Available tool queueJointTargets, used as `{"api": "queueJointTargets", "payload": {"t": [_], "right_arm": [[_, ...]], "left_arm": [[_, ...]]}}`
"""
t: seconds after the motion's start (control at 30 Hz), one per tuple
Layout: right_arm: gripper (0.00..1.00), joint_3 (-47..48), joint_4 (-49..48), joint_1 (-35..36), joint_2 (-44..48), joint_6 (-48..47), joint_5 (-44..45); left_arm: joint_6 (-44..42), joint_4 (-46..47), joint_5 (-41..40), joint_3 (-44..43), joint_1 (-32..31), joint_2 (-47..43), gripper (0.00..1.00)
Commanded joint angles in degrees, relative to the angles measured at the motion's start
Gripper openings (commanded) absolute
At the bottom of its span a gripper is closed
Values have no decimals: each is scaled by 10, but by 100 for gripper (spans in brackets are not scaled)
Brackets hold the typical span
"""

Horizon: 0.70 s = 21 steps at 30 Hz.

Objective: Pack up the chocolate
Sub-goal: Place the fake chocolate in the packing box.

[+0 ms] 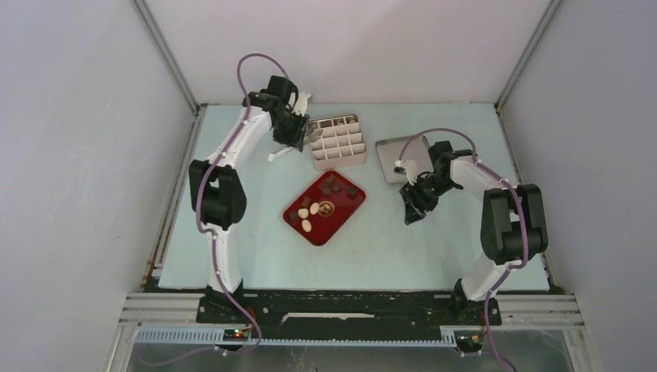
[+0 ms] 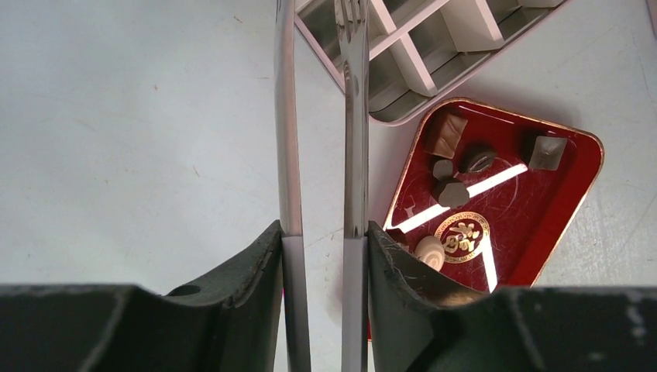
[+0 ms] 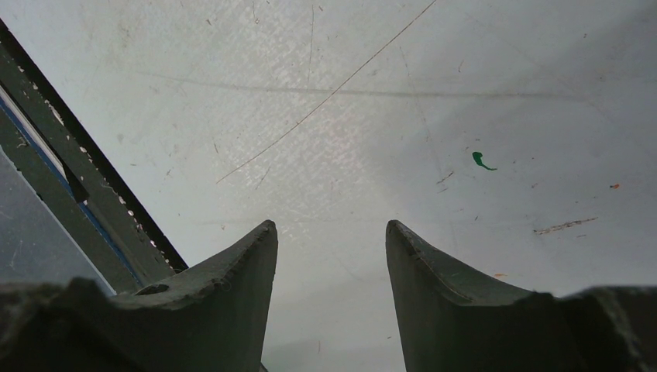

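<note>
Pale, scuffed bench (image 1: 256,248) is enclosed by plain white walls (image 1: 77,155), and most of the chocolate (image 1: 310,213) is seen gathered on a red tray (image 1: 341,208) at the middle of the frame: cream pieces toward the tray's lower left, dark ones along its upper edge and left side. A divided box (image 1: 338,143) stands just above the tray, and what is taken to be its lid (image 1: 399,159) lies flat to the right of it; a few pieces can be made out in the box's top row of compartments. The left gripper (image 1: 290,136) is held at the box's left edge and is clamped on a pair of metal tweezers (image 2: 356,116), whose two arms are seen apart, with nothing between them. In the left wrist view several dark pieces (image 2: 452,191) and one cream piece (image 2: 430,249) are seen around the gold emblem (image 2: 462,235). The right gripper (image 3: 329,232) hangs over bare bench right of centre, its fingers spread and nothing between them. The pieces are judged to be very light, rigid but brittle, smooth enough to slip from metal tips, and easily marked or cracked by hard pressure. Each is best taken singly across its flat or widest opposite sides, low on the body, with only light closing force; rounded and heart-like shapes are likely to squirt sideways if pinched off centre. Pieces lying close together should be approached from their free sides.
</note>
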<state>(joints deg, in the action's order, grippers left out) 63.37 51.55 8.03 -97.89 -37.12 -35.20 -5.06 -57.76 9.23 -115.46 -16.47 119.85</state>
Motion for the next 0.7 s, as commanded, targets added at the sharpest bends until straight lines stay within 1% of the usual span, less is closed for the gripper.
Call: {"api": "queueJointTargets", "payload": {"t": [0.0,0.2,0.33,0.4,0.53,0.67], "right_arm": [[57,21,4,1,-8,-11,0],[58,20,4,3,-11,-12,1],[57,21,5,4,-11,-13,2],[57,21,5,5,-11,-13,2],[58,21,5,10,-12,-14,4],[58,20,4,13,-13,-14,6]], "left_arm": [[-21,6,18,-14,-3,-61,41],[-51,-3,35,33,-18,-136,37],[-76,-68,41,68,-27,-170,36],[-86,-92,44,102,-29,-188,35],[-107,-119,52,200,-30,-232,36],[-129,-131,58,283,-30,-276,39]]}}
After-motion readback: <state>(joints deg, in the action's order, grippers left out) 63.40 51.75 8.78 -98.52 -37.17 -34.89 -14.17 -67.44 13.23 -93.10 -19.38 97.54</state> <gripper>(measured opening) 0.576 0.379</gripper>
